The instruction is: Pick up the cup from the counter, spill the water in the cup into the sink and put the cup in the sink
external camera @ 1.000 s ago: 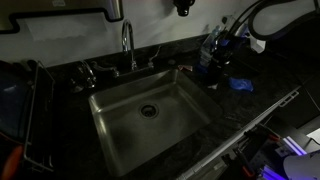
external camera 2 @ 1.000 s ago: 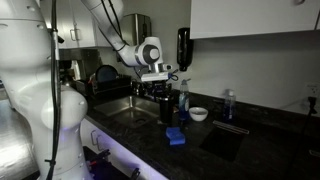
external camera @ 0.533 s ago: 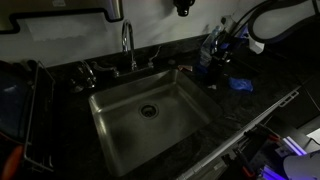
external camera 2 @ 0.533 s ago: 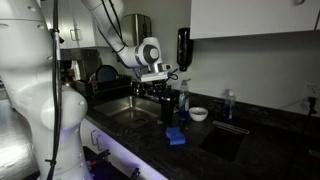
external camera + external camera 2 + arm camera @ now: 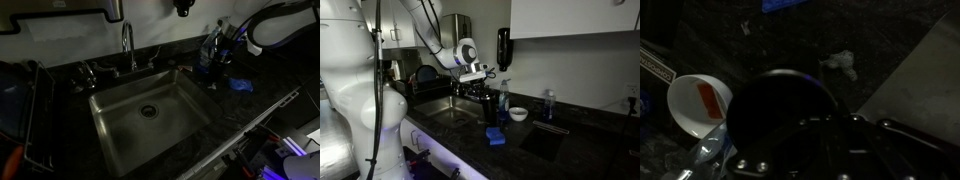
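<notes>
The gripper (image 5: 477,92) hangs at the middle of an exterior view, over the counter (image 5: 535,145) just beside the right rim of the sink (image 5: 450,114). The same spot appears at the upper right of the frame in an exterior view (image 5: 220,52). The pictures are very dark, but the fingers are closed on the cup.

The cup (image 5: 785,100) is a dark round shape filling the middle of the wrist view, right in front of the gripper body at the bottom edge. In an exterior view it stands upright on the counter under the gripper (image 5: 486,108). The fingers are closed on it.

A white bowl (image 5: 698,103) with something red inside sits just left of the cup in the wrist view. A blue sponge (image 5: 790,4) lies at the top edge, and a small crumpled scrap (image 5: 840,63) lies right of centre. A pale corner of the sink shows at the right edge.

In an exterior view, the faucet (image 5: 128,45) rises behind the sink at upper centre. A dish rack (image 5: 25,110) fills the left side.
</notes>
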You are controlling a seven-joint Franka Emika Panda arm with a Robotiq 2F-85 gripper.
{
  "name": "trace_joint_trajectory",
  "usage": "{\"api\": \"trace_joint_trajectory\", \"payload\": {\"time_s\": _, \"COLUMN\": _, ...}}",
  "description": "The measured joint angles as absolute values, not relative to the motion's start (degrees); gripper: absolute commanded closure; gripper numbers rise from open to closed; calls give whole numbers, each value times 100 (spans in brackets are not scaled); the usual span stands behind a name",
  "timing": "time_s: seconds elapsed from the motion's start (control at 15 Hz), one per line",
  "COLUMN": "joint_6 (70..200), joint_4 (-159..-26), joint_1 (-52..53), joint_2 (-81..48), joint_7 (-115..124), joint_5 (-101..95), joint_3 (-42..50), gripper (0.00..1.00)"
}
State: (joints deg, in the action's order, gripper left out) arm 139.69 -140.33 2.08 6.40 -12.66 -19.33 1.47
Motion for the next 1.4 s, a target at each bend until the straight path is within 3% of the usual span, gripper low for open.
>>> {"api": "trace_joint_trajectory", "payload": {"time_s": 0.47, "joint_6": 13884, "joint_4": -13896, "joint_1": 418, "joint_2": 869, "joint_7": -1180, "joint_5": -1999, "joint_3": -280, "gripper": 98}}
{"api": "trace_joint_trajectory", "payload": {"time_s": 1.4, "joint_6": 12746, "joint_4": -13446, "joint_1": 1547, "joint_2": 1230, "joint_7": -2323, "joint_5": 1396, "joint_3": -499, "gripper": 98}}
